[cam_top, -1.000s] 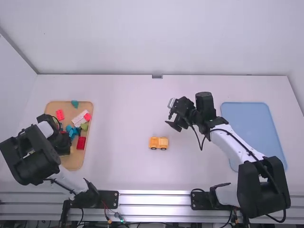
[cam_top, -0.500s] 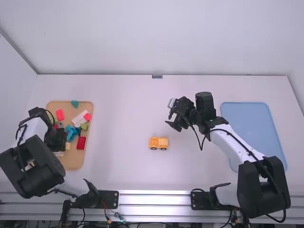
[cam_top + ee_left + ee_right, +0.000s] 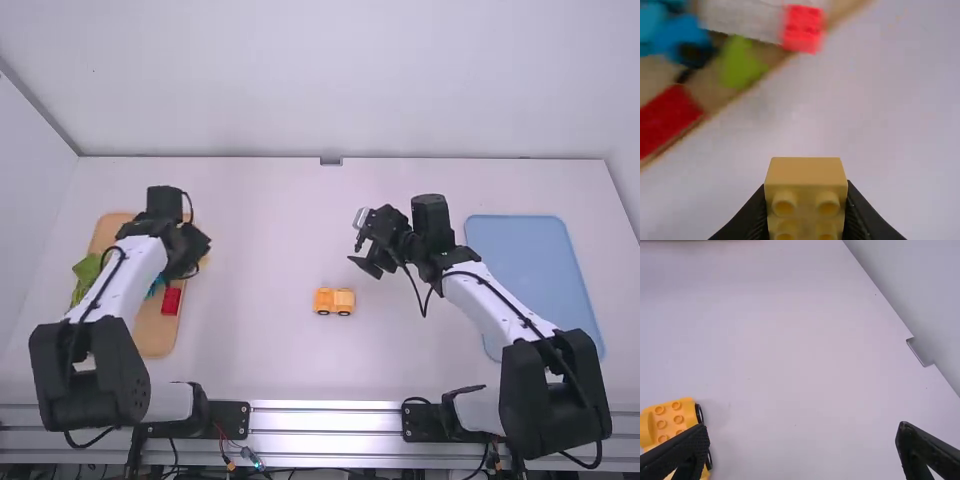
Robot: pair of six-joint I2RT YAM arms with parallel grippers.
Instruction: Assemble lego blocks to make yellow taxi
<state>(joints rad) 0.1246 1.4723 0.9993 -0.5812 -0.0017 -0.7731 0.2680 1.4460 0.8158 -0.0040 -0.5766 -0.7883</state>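
Observation:
My left gripper [image 3: 200,268] is at the right edge of the wooden tray [image 3: 153,338] in the high view. In the left wrist view this gripper [image 3: 806,212] is shut on a tan-yellow block [image 3: 806,172], its studs facing the camera. An orange-yellow car piece [image 3: 334,301] with black wheels rests on the middle of the table; the right wrist view shows this studded car piece [image 3: 677,420] at lower left. Up and to the right of it, my right gripper [image 3: 358,241] is held open. Nothing is between the fingers of this gripper [image 3: 804,437] in the right wrist view.
The tray holds a red block [image 3: 171,301], a green piece [image 3: 740,64], blue pieces [image 3: 682,40], a pinkish-red block [image 3: 803,27] and a white piece [image 3: 742,17]. At right lies a blue mat [image 3: 530,262], partly behind the right arm.
My left gripper has come up from over the tray's lower part to its right edge, and now carries the tan-yellow block. The right arm and the car piece have stayed put.

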